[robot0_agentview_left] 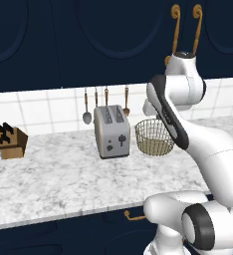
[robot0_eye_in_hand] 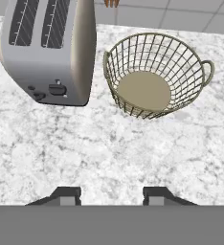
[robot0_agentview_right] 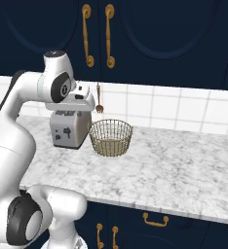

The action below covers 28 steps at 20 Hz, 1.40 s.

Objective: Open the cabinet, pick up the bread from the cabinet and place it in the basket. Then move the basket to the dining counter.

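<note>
Cabinet (robot0_agentview_right: pixel 135 34) doors look closed, brass handles (robot0_agentview_right: pixel 97 36) untouched, so the bread is presumably inside, unseen. Gripper (robot0_eye_in_hand: pixel 111 196) hangs above the marbled counter (robot0_eye_in_hand: pixel 109 148), fingers spread partway with nothing between them. Basket (robot0_eye_in_hand: pixel 154 74) sits empty just beside the toaster (robot0_eye_in_hand: pixel 47 48). Risk now: as the hand rises toward those handles, the wrist could clip the toaster or nudge the basket, and a poor angle might let the fingers slip off the curved handle.

Empty basket (robot0_eye_in_hand: pixel 158 76) upright; cabinet (robot0_agentview_right: pixel 135 34) apparently shut.
</note>
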{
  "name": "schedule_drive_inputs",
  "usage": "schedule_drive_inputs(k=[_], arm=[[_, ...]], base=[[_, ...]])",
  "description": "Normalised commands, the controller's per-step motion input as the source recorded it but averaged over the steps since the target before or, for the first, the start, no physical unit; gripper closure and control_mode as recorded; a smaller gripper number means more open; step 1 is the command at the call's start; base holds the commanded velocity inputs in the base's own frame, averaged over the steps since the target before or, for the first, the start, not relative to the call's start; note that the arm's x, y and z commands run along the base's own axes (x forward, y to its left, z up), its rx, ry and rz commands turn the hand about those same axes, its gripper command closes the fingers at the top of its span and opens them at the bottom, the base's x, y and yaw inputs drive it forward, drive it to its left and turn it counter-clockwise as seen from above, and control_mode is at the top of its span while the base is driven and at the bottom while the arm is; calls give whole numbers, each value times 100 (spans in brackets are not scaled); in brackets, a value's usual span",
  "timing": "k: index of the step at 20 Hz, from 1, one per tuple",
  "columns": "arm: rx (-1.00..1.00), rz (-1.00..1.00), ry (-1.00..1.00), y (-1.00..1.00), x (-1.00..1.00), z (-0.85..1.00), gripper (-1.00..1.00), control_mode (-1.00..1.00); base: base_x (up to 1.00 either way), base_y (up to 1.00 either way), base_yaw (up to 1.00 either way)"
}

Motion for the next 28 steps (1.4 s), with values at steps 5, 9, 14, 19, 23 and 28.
schedule_drive_inputs(k=[5, 9, 14, 19, 23, 28], arm=[[1, 0, 0, -2, -20, -7, -100, -100], [1, -2, -27, -18, -40, 13, -100, -100], [1, -1, -56, -31, -2, 78, -100, -100], [6, -5, -44, -5, 23, 84, -100, -100], [8, -3, -35, 0, 15, 55, -100, -100], [6, -5, -21, -2, 1, 64, -100, -100]], base=[[0, 0, 0], [0, 0, 0], [0, 0, 0], [0, 0, 0], [0, 0, 0], [0, 0, 0]])
